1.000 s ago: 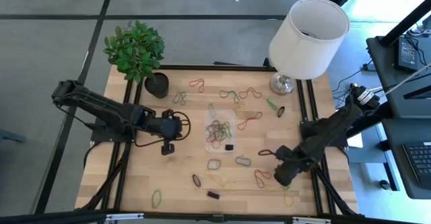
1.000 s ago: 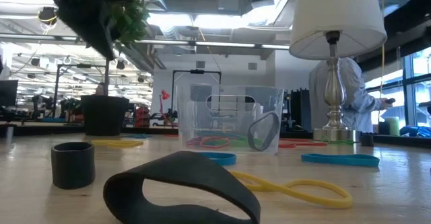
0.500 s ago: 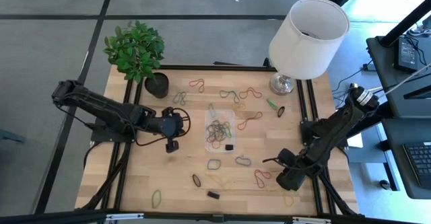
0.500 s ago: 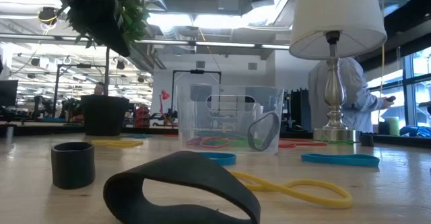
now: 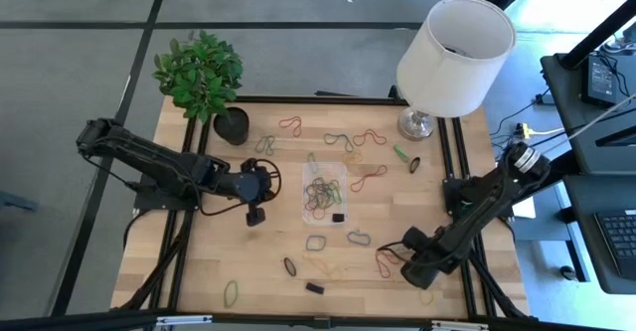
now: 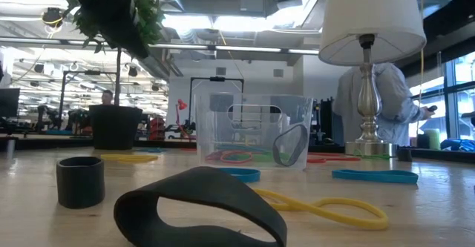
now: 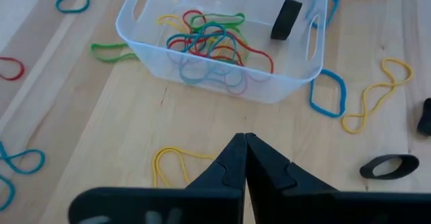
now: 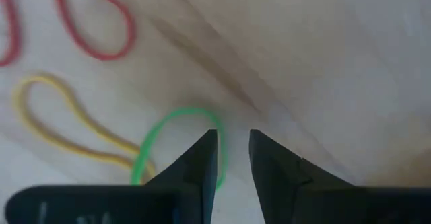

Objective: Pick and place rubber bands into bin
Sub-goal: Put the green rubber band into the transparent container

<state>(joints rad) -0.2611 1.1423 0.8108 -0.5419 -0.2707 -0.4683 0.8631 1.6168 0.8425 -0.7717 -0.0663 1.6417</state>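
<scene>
Holding nothing, one bin (image 5: pixel 324 194) on table; left tool (image 7: pixel 244 143) together, right tool (image 8: pixel 233 146) apart over one green band (image 8: pixel 176 133).

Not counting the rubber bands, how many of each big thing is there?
White-shaded lamp with silver base: 1
Green leafy plant in black round pot: 1
Clear plastic rectangular bin: 1
Dark robot arms: 2
Total: 5
</scene>
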